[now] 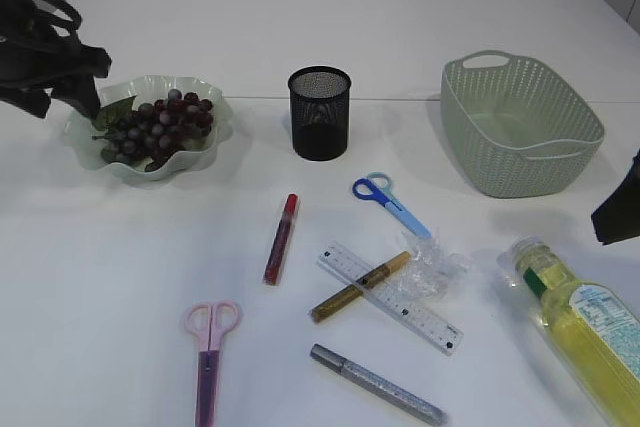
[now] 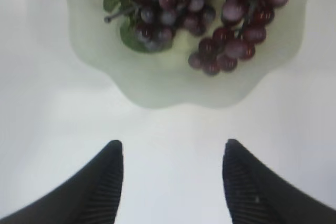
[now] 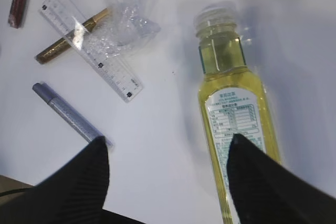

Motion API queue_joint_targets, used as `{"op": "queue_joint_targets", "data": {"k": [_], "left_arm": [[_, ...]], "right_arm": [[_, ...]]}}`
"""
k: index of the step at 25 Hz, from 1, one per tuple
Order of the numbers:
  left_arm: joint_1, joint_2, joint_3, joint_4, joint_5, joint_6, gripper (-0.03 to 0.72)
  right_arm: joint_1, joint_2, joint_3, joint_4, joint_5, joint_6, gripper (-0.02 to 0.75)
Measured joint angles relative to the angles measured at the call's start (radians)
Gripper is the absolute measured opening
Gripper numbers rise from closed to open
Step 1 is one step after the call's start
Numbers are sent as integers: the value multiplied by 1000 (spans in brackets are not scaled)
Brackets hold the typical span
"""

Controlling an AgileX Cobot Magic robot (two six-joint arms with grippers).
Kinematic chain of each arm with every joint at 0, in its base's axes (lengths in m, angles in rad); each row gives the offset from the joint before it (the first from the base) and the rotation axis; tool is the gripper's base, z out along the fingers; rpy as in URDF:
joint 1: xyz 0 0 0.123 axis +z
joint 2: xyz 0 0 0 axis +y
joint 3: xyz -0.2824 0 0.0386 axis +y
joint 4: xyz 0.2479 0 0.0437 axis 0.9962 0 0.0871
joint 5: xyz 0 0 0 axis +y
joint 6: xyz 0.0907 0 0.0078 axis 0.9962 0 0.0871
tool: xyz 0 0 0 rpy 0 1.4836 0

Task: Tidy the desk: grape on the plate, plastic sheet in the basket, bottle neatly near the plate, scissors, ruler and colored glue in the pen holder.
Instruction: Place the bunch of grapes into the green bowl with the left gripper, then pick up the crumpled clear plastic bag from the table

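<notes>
**Grapes on plate; remaining items loose on table**

The grapes (image 1: 160,125) lie in the pale green scalloped plate (image 1: 215,142) at the left rear of the white table (image 1: 100,277). The left gripper (image 2: 172,153) hangs well above the table near the plate, fingers spread, nothing between them.

The black mesh pen holder (image 1: 320,112) stands upright near the table's centre. The green woven basket (image 1: 520,127) sits at the right rear.

In front of the holder:
- blue scissors (image 1: 390,203);
- red glue pen (image 1: 281,238);
- clear ruler (image 1: 390,297), with the gold glue pen (image 1: 358,288) crossing it;
- crumpled plastic sheet (image 1: 440,265), touching the ruler's right part;
- silver glue pen (image 1: 378,384), near the front edge;
- pink scissors (image 1: 209,359), at the front left.

The bottle (image 1: 585,322) of yellow liquid lies on its side at the right front, cap towards the sheet. The right gripper (image 3: 169,148) hovers over the bottle's left side, fingers spread, one fingertip (image 3: 247,156) overlapping the label; it is not touching the bottle.
</notes>
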Motion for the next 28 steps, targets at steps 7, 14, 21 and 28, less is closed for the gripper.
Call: {"op": "queue_joint_targets", "data": {"k": [7, 14, 21, 28], "left_arm": [[0, -45, 0, -19, 219, 110, 383], [0, -132, 43, -69, 250, 150, 361], [0, -300, 253, -138, 221, 184, 359], [0, -438, 415, -148, 176, 184, 351]], "right_arm": [[147, 61, -65, 24, -19, -54, 543], [357, 281, -263, -108, -21, 55, 543], [424, 507, -413, -164, -11, 76, 542], [424, 661, -487, -220, 8, 78, 542]]}}
